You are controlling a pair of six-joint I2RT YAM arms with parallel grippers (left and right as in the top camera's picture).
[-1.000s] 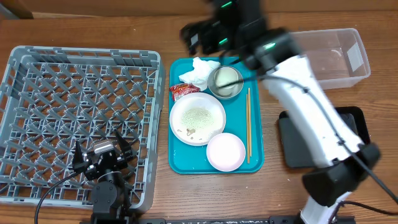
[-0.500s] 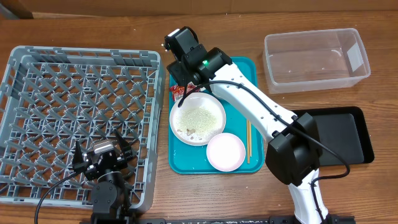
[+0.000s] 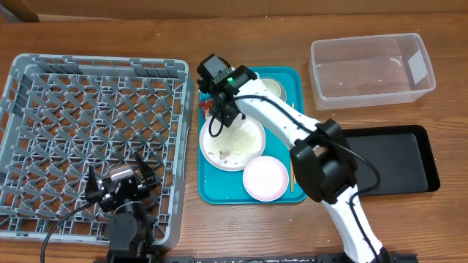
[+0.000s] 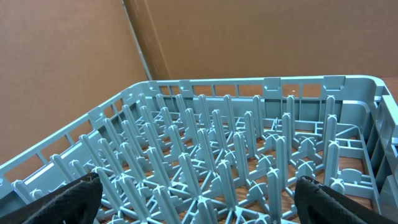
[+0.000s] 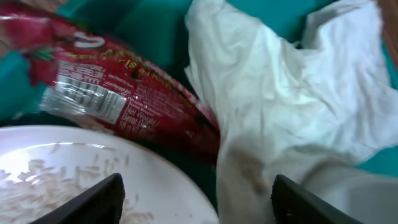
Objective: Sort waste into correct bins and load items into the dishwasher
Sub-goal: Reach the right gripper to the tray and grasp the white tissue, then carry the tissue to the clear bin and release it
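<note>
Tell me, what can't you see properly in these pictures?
Overhead: the right hand covers the napkin and most of the red wrapper.
Right wrist: the wrapper's print is blurred; the plate is cut off by the bottom edge.
Left wrist: only the rack shows; the tray lies outside the frame.

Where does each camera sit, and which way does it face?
Overhead: above the table, looking straight down at dish rack and teal tray; left arm and right arm show.
Left wrist: low over the rack, facing across its pegs; left fingertips show.
Right wrist: close over the tray, facing red wrapper, napkin, plate; right fingertips show.
Overhead and right wrist share the plate.
</note>
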